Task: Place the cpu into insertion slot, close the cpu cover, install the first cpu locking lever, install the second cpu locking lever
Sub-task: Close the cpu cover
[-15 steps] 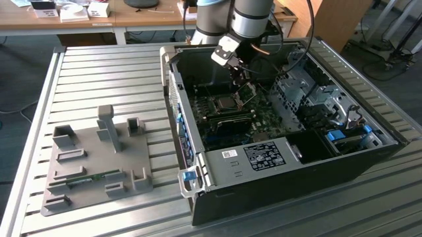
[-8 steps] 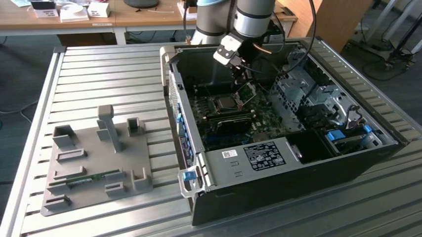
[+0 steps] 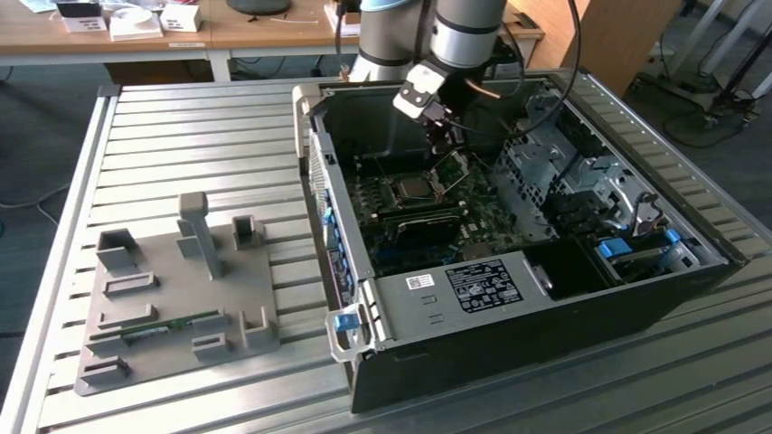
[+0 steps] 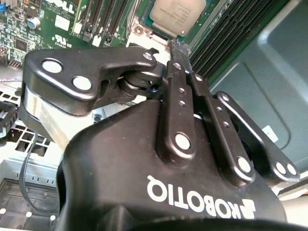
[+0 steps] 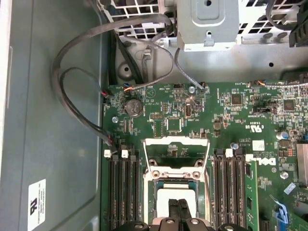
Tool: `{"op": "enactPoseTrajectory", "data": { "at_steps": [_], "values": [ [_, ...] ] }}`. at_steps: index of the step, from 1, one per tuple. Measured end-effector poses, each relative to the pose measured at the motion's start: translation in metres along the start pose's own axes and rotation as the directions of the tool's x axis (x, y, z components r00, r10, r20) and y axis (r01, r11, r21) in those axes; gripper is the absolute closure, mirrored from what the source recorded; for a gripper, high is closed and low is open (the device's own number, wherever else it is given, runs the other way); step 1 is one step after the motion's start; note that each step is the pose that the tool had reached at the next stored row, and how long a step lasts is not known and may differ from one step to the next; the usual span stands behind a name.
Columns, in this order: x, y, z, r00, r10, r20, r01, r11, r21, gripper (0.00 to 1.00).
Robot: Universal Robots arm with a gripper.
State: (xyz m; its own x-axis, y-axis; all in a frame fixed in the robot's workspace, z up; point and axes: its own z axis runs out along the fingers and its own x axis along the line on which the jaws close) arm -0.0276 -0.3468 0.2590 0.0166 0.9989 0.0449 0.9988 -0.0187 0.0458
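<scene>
The cpu (image 3: 414, 187) (image 5: 166, 196) (image 4: 176, 12) lies flat in the insertion slot (image 5: 150, 195) on the green motherboard, silver top up. The cpu cover (image 3: 456, 170) (image 5: 176, 142) stands hinged open at one side of the socket, its square window showing board behind it. My gripper (image 3: 442, 145) (image 5: 180, 210) (image 4: 175, 46) hangs just above the socket, over the cpu's edge, beside the raised cover. Its black fingers (image 5: 174, 208) are pressed together with nothing between them.
Long black memory slots (image 5: 121, 192) (image 5: 233, 190) flank the socket. Grey cables (image 5: 72, 91) loop along the case wall. The open computer case (image 3: 543, 316) lies on a slatted metal table, with a grey fixture plate (image 3: 169, 298) at the exterior view's left.
</scene>
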Motion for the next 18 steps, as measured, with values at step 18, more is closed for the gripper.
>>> {"op": "enactPoseTrajectory", "data": {
  "at_steps": [18],
  "values": [
    [0.0003,0.0137,0.0004,1.0,0.0,0.0,0.0,1.0,0.0,0.89]
  ]
}}
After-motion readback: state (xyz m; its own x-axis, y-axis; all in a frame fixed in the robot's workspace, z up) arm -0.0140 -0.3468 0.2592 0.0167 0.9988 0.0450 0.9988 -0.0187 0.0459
